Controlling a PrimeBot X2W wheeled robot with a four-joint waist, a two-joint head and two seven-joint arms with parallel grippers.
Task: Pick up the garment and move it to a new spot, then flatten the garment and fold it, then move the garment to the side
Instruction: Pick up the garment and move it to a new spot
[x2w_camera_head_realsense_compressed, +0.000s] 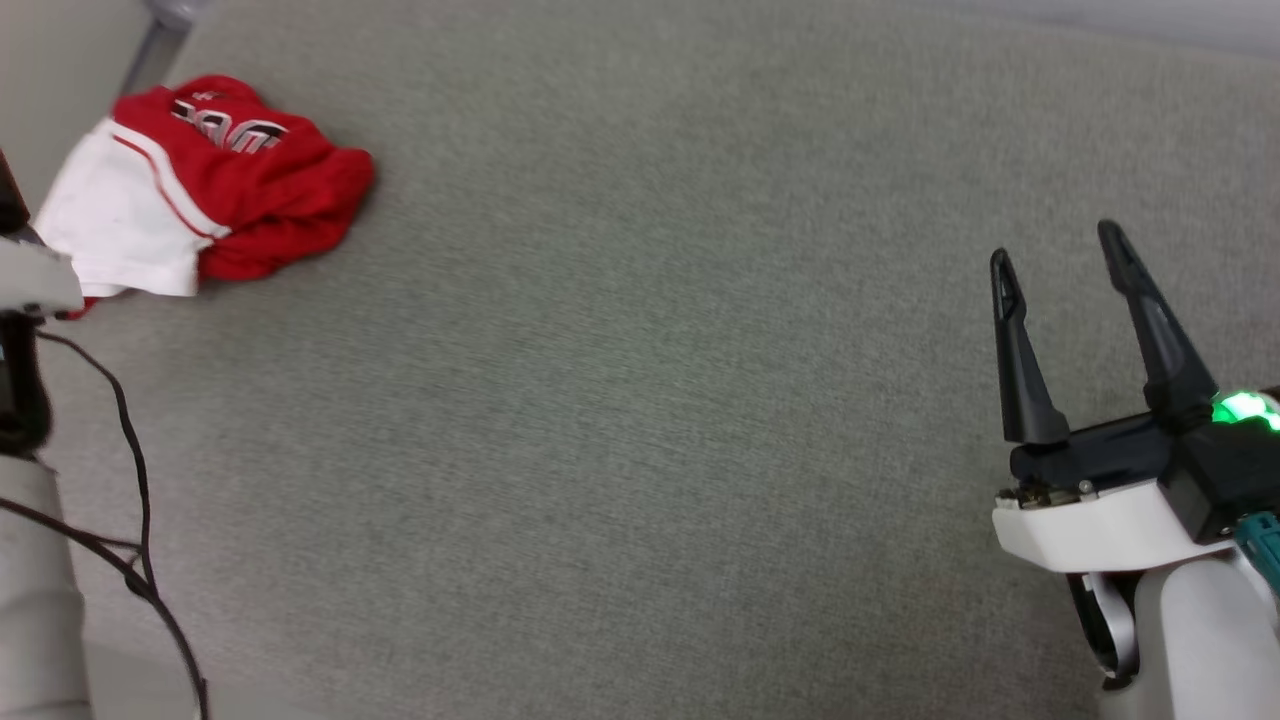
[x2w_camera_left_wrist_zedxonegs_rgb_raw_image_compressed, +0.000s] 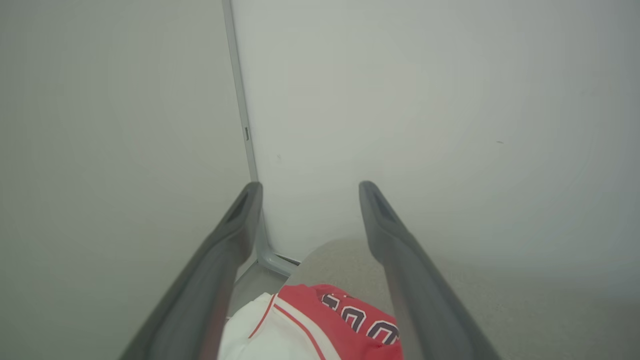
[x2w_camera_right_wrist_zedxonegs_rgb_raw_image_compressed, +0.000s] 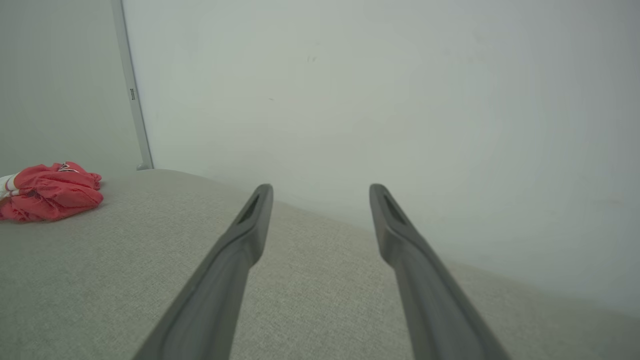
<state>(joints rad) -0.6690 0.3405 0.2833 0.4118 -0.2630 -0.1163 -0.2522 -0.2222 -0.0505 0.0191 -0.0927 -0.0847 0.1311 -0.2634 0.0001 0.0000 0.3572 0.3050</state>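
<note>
Since the garment (x2w_camera_head_realsense_compressed: 215, 185) sits crumpled in a heap at the far left corner of the grey padded surface (x2w_camera_head_realsense_compressed: 650, 400), I'd say basically 0 of the 3 steps are done. Left gripper (x2w_camera_left_wrist_zedxonegs_rgb_raw_image_compressed: 310, 187) hangs just above it, fingers wide apart, nothing grabbed. Right gripper (x2w_camera_head_realsense_compressed: 1055, 245) is well away on the other side, also spread and empty. Pickup, flattening, folding and the move aside are all left.
</note>
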